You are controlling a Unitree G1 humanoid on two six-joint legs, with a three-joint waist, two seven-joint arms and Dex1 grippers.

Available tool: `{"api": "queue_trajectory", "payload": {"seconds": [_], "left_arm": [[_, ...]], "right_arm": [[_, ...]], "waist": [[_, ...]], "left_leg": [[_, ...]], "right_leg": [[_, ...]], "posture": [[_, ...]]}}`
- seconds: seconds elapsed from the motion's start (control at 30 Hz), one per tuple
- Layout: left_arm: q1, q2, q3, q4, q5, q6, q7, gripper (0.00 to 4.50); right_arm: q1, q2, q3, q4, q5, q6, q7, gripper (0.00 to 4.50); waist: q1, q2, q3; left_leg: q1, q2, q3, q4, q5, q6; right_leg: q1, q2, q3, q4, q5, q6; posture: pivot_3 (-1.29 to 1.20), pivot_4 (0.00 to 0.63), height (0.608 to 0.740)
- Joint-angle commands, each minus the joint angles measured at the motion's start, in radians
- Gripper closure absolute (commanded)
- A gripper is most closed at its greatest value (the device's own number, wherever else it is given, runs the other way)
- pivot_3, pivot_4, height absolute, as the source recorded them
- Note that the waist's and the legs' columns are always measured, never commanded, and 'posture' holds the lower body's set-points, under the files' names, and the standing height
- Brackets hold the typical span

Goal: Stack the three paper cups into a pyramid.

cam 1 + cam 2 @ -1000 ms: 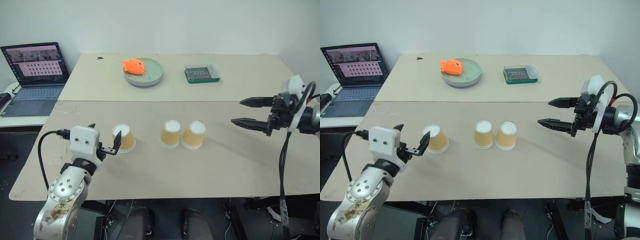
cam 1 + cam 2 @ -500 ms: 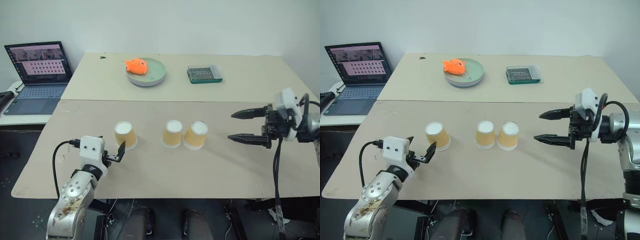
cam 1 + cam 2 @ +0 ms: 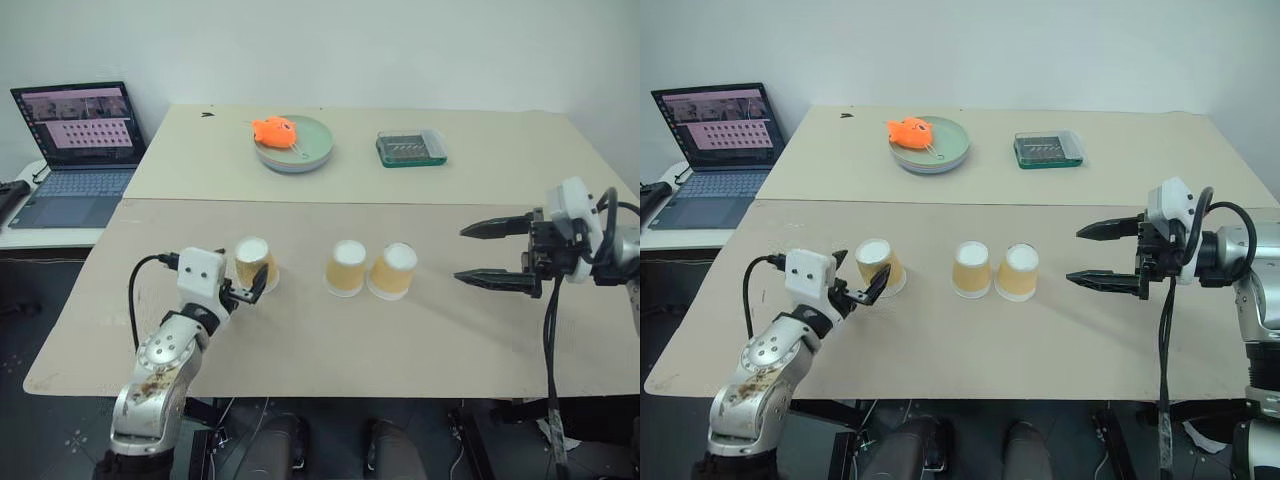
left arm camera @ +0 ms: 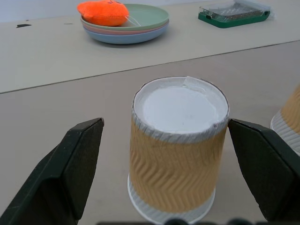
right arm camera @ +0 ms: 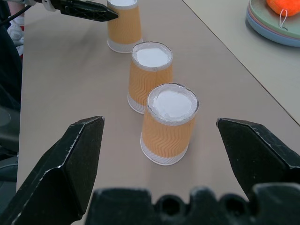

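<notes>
Three upside-down paper cups (image 3: 347, 267) are standing in a row on the bench (image 3: 400, 330). The left gripper (image 3: 245, 291) is spreading wide around the nine o'clock cup (image 4: 177, 150), not touching. The right gripper (image 3: 482, 253) is hovering wide open at three o'clock.

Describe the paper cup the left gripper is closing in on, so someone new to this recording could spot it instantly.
On the near tan table, three upside-down paper cups stand in a row. Two stand close together near the middle; the third paper cup stands alone toward the laptop side. It alone sits between the open fingers of the left gripper.
</notes>
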Motion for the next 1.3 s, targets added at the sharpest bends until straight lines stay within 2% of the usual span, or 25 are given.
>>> {"api": "queue_trajectory", "payload": {"seconds": [0.03, 0.4, 0.5, 0.63, 0.7, 0.83, 0.93, 1.13, 1.3], "left_arm": [[-0.044, 0.001, -0.011, 0.024, 0.007, -0.038, -0.013, 0.0], [-0.069, -0.003, -0.009, 0.1, -0.005, -0.045, -0.036, 0.0], [-0.073, -0.005, -0.006, 0.103, -0.006, -0.052, -0.037, 0.86], [-0.077, -0.005, -0.013, 0.104, -0.002, -0.058, -0.042, 2.31], [-0.08, -0.002, -0.018, 0.105, 0.003, -0.06, -0.042, 2.58], [-0.108, 0.007, -0.017, 0.113, 0.0, -0.065, -0.055, 2.58], [-0.198, 0.041, 0.005, 0.128, -0.044, -0.044, -0.111, 2.58], [-0.456, 0.189, 0.017, 0.293, -0.178, -0.008, -0.389, 2.58], [-0.73, 0.234, -0.01, 0.548, -0.266, 0.022, -0.648, 2.58]], "right_arm": [[0.002, -0.017, -0.021, -0.029, 0.009, -0.012, -0.009, 0.02], [0.018, -0.022, -0.033, -0.04, 0.01, -0.013, -0.034, 0.02], [0.019, -0.024, -0.033, -0.041, 0.008, -0.013, -0.041, 0.0], [0.022, -0.023, -0.029, -0.043, 0.006, -0.014, -0.045, 0.0], [0.021, -0.023, -0.028, -0.043, 0.006, -0.014, -0.046, 0.0], [0.016, -0.021, -0.027, -0.039, 0.002, -0.015, -0.054, 0.0], [0.013, -0.019, -0.027, -0.036, -0.002, -0.016, -0.067, 0.0], [0.027, -0.003, -0.033, -0.046, -0.006, -0.017, -0.107, 0.0], [0.061, 0.007, -0.052, -0.087, 0.009, -0.004, -0.152, 0.0]], "waist": [[0.0, 0.0, 0.0], [-0.001, 0.0, 0.0], [-0.001, 0.0, 0.0], [-0.001, 0.0, 0.0], [-0.001, 0.0, 0.0], [-0.001, 0.0, 0.0], [0.002, 0.0, 0.0], [0.0, 0.0, 0.0], [-0.001, 0.0, 0.0]], "left_leg": [[0.0, 0.0, 0.0, 0.0, 0.0, 0.0], [0.0, 0.0, 0.0, 0.0, 0.0, 0.0], [0.0, 0.0, 0.0, 0.0, 0.0, 0.0], [0.0, 0.0, 0.0, 0.0, 0.0, 0.0], [0.0, 0.0, 0.0, 0.0, 0.0, 0.0], [0.0, 0.0, 0.0, 0.0, 0.0, 0.0], [0.0, 0.0, 0.0, 0.0, 0.0, 0.0], [-0.001, 0.0, 0.0, 0.001, 0.0, 0.0], [-0.003, 0.0, 0.0, 0.005, 0.0, 0.001]], "right_leg": [[0.0, 0.0, 0.0, 0.0, 0.0, 0.0], [0.0, 0.0, 0.0, 0.0, 0.0, 0.0], [0.0, 0.0, 0.0, 0.0, 0.0, 0.0], [0.0, 0.0, 0.0, 0.0, 0.0, 0.0], [0.0, 0.0, 0.0, 0.0, 0.0, 0.0], [0.0, 0.0, 0.0, 0.0, 0.0, 0.0], [0.0, 0.0, 0.0, 0.0, 0.0, 0.0], [0.0, 0.0, -0.001, 0.0, 0.0, 0.0], [-0.001, 0.002, -0.004, 0.001, 0.0, 0.001]], "posture": [[0.0, 0.15, 0.74], [0.0, 0.15, 0.74], [0.0, 0.15, 0.74], [0.0, 0.15, 0.74], [0.0, 0.15, 0.74], [0.0, 0.15, 0.74], [0.0, 0.15, 0.74], [0.0, 0.15, 0.74], [0.0, 0.15, 0.74]]}}
